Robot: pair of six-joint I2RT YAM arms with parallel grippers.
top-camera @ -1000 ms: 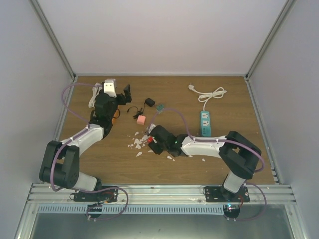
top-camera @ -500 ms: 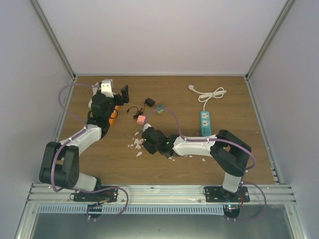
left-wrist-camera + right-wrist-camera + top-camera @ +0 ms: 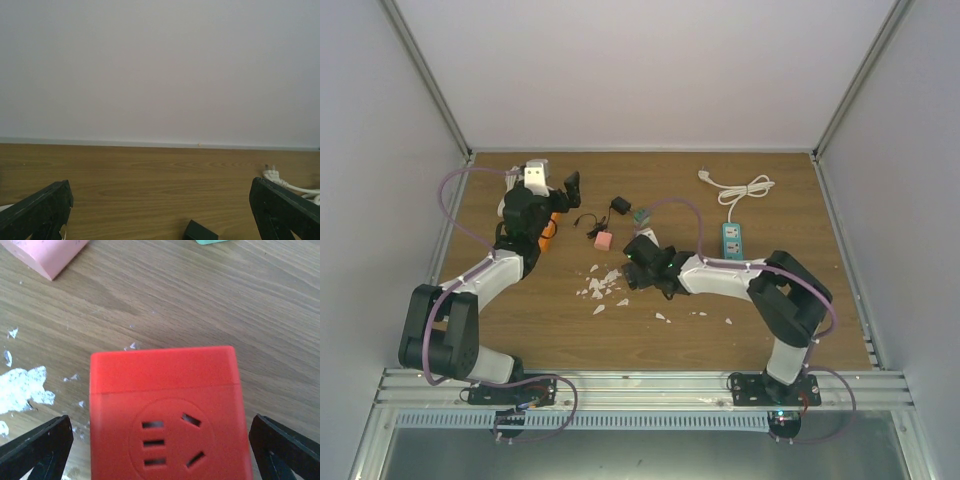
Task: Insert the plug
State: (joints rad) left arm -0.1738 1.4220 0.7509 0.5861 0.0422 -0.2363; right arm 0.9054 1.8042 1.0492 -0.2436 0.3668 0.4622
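At bench centre: the red socket cube is seen between the fingers of the right hand, which are spread apart and not clamped on it.
The cube is set on the bench with its socket face turned to the wrist camera, and a gap is visible at each finger. White flakes are scattered just beside it, and a pink block lies beyond. The black plug with its thin lead is found further back, near the left hand, which is held wide apart high over the bench. A teal power strip and a coiled white cord are noted well apart, to the right.
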